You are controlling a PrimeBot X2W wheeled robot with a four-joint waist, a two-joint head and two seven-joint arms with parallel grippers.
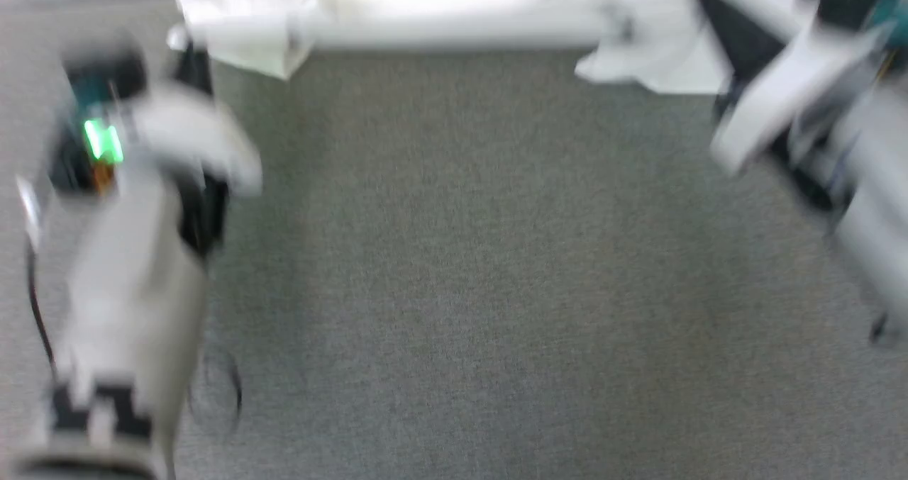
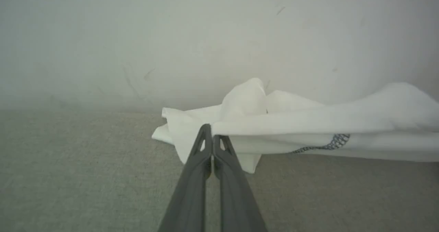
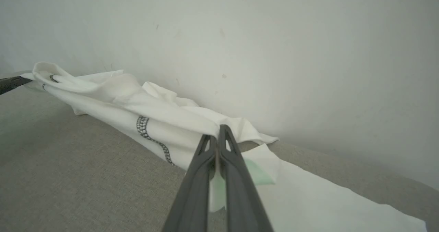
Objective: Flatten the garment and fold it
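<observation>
Head view: left arm (image 1: 128,274), right arm (image 1: 787,90) extended forward; both jaws pinching garment (image 1: 461,12).

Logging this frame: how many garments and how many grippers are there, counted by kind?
garment, white: 1
grippers: 2, the left gripper and the right gripper, both with fingers closed on the garment
Total: 3
</observation>
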